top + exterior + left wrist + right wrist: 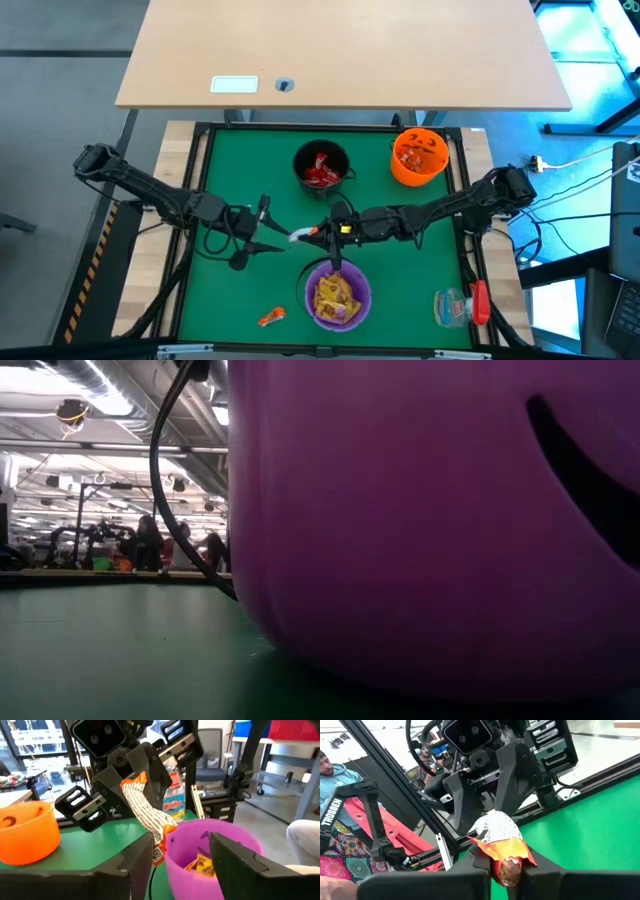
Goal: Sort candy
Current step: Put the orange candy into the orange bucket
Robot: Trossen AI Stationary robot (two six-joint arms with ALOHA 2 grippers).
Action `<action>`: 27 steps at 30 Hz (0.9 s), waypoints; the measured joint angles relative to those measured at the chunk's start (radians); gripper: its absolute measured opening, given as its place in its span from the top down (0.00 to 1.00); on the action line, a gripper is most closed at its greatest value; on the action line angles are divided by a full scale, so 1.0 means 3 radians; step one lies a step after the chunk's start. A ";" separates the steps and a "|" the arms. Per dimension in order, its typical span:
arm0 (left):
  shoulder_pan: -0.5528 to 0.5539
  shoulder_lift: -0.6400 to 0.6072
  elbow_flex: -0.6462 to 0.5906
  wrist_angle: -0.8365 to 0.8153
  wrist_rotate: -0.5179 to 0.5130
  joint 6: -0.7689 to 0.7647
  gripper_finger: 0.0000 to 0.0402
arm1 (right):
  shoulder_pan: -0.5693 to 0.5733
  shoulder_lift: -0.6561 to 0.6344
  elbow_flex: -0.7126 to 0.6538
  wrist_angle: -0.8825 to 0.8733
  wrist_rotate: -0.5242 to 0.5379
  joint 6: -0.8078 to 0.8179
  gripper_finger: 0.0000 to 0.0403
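High view: purple bowl (338, 297) holds yellow candy (336, 298).

Open green mat (400, 290) to my right and front-left, purple bowl (338, 295) just below my two grippers, black bowl (321, 165) and orange bowl (419, 157) blocking the far side.

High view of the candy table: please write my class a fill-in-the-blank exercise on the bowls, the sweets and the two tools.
1. The bowl nearest the right tool is coloured ____.
2. The candy piece between the two tools is clamped by the ____ tool, while the left tool stands open beside it.
3. The orange bowl stands beside the ____ bowl, which holds red sweets.
4. One orange sweet lies loose on the ____ mat.

Missing words: purple; right; black; green
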 joint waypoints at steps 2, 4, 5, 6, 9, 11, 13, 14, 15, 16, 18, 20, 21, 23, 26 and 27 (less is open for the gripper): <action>-0.0001 -0.0086 0.0000 -0.0060 0.0029 0.0000 0.53 | 0.0000 -0.0004 0.0000 0.0012 0.0003 0.0000 0.95; -0.0003 -0.0159 0.0003 -0.0064 0.0061 0.0000 0.51 | 0.0000 -0.0017 0.0000 -0.0004 0.0003 0.0000 0.94; -0.0004 -0.0198 0.0003 -0.0096 0.0077 -0.0001 0.50 | 0.0000 -0.0023 -0.0001 -0.0002 0.0004 0.0002 0.94; -0.0004 -0.0240 0.0003 -0.0139 0.0093 -0.0001 0.49 | 0.0000 -0.0031 -0.0001 -0.0004 0.0016 0.0002 0.94; -0.0004 -0.0379 0.0003 -0.0310 0.0086 0.0040 0.47 | -0.0006 -0.0032 -0.0001 -0.0011 0.0025 0.0001 0.93; -0.0004 -0.0484 0.0003 -0.0458 0.0010 0.0095 0.46 | -0.0026 -0.0032 -0.0001 -0.0015 -0.0004 0.0005 0.93; -0.0003 -0.0615 0.0003 -0.0617 -0.0046 0.0095 0.46 | -0.0051 -0.0032 -0.0001 -0.0023 -0.0039 0.0009 0.93; -0.0002 -0.0685 0.0003 -0.0683 -0.0050 0.0090 0.47 | -0.0063 -0.0032 -0.0001 -0.0034 -0.0066 0.0008 0.93; -0.0001 -0.0762 0.0003 -0.0744 -0.0051 0.0088 0.47 | -0.0075 -0.0032 -0.0001 -0.0042 -0.0110 0.0009 0.93; -0.0001 -0.0838 0.0003 -0.0814 -0.0051 0.0087 0.47 | -0.0096 -0.0034 -0.0001 -0.0041 -0.0148 0.0010 0.93; -0.0002 -0.0989 0.0003 -0.0940 -0.0051 0.0069 0.47 | -0.0140 -0.0055 -0.0001 -0.0091 -0.0224 0.0010 0.93; -0.0003 -0.1131 0.0003 -0.1024 -0.0051 0.0046 0.47 | -0.0181 -0.0083 -0.0001 -0.0160 -0.0277 0.0011 0.93; -0.0003 -0.1192 0.0003 -0.1075 -0.0051 0.0022 0.47 | -0.0205 -0.0098 -0.0001 -0.0222 -0.0289 0.0010 0.93; -0.0003 -0.1303 0.0003 -0.1167 -0.0051 -0.0024 0.47 | -0.0243 -0.0119 -0.0001 -0.0284 -0.0291 0.0009 0.93; -0.0003 -0.1432 0.0003 -0.1345 -0.0055 -0.0031 0.47 | -0.0295 -0.0160 -0.0001 -0.0432 -0.0293 -0.0002 0.93; -0.0003 -0.1469 0.0003 -0.1411 -0.0068 -0.0033 0.47 | -0.0318 -0.0173 -0.0001 -0.0474 -0.0295 -0.0003 0.93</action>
